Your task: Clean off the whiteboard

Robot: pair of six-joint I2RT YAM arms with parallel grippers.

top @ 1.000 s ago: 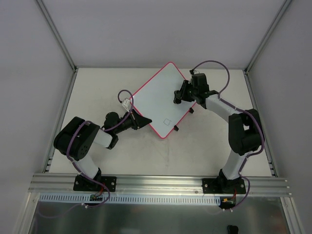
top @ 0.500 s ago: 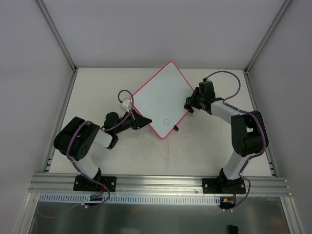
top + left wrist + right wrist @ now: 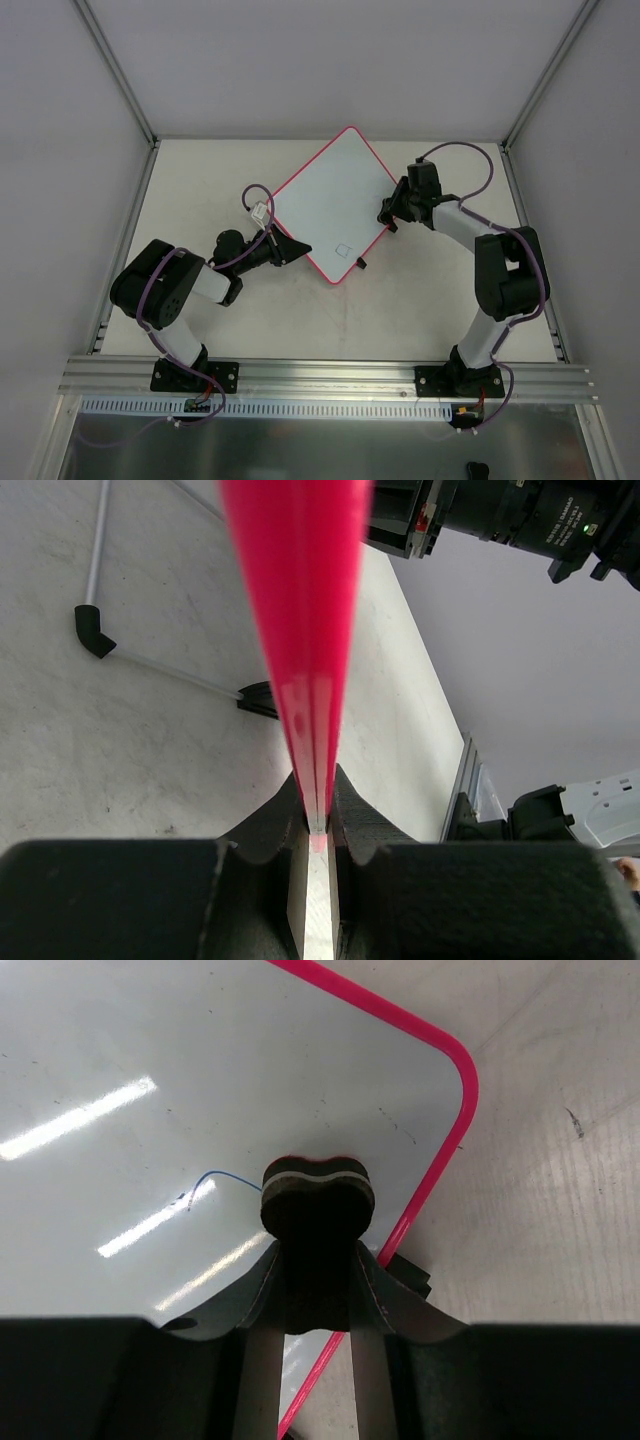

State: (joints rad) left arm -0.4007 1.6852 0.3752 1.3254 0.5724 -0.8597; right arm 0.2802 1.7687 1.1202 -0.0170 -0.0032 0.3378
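The whiteboard (image 3: pixel 330 205) is held turned like a diamond above the table, white with a thin pink-red frame and two black clips on its right edge. My left gripper (image 3: pixel 296 248) is shut on the board's near-left frame edge (image 3: pixel 300 630). My right gripper (image 3: pixel 390 212) is shut on a black eraser block (image 3: pixel 318 1222) and holds it against the board (image 3: pixel 180 1080) near its right edge. A thin blue pen line (image 3: pixel 225 1177) shows just left of the eraser. A small faint square mark (image 3: pixel 343 249) sits near the board's lower corner.
The grey table (image 3: pixel 220 170) is walled by metal rails at left, right and front (image 3: pixel 330 375). A black clip (image 3: pixel 405 1278) pokes out below the pink frame beside the eraser. The right arm's body (image 3: pixel 510 515) shows in the left wrist view.
My right gripper with the eraser moved a short way down and right to the board's right edge, and is still moving. The left gripper has not moved.
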